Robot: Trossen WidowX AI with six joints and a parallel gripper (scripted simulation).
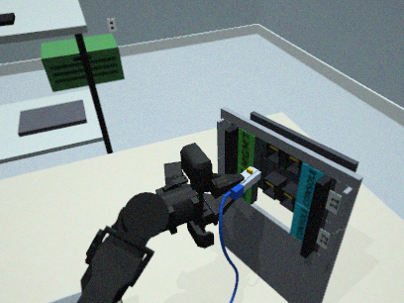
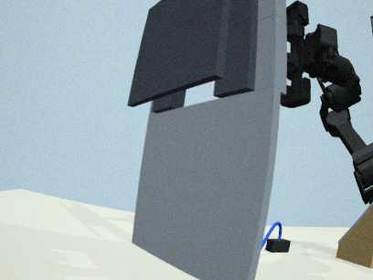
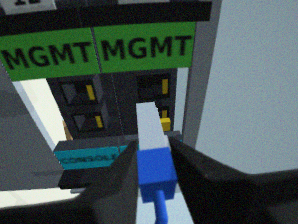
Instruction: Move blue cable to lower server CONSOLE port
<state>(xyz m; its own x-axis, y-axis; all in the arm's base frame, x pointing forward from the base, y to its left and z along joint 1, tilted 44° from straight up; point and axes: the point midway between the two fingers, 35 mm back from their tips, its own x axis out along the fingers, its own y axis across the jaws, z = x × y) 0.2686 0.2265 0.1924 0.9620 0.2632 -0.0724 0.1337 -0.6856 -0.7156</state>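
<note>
Top view, left to right, rack panel (image 1: 297,262) (image 2: 206,174) (image 3: 204,50) as reference. Left of the panel: end effector (image 1: 237,187) (image 2: 296,59) (image 3: 152,144), narrowed and clamped on the plug (image 1: 252,179) (image 3: 151,125). Grip is at the rear, around the blue boot, so the clear nose is left free to enter a port. Blue cable (image 1: 222,233) (image 2: 277,223) (image 3: 161,207) is left trailing off the back of the boot, out of the insertion path.

Plug is held in front of the panel, nose toward it, by the upper server's column. Whole clear body is visible, so it is judged out of the port. Yellow piece (image 1: 250,170) (image 3: 165,124) on the plug's side, probably the tab; no finger is seen over it.

Further right on the panel: lower CONSOLE port (image 1: 288,198) (image 3: 89,121), unfilled, beside the lower teal label (image 1: 299,222) (image 3: 87,158). Next, a shift to the lower column is needed, nose squared up before the push. Risk: the neighbouring MGMT port could be hit instead, or the nose jammed on the port edge if tilted.
</note>
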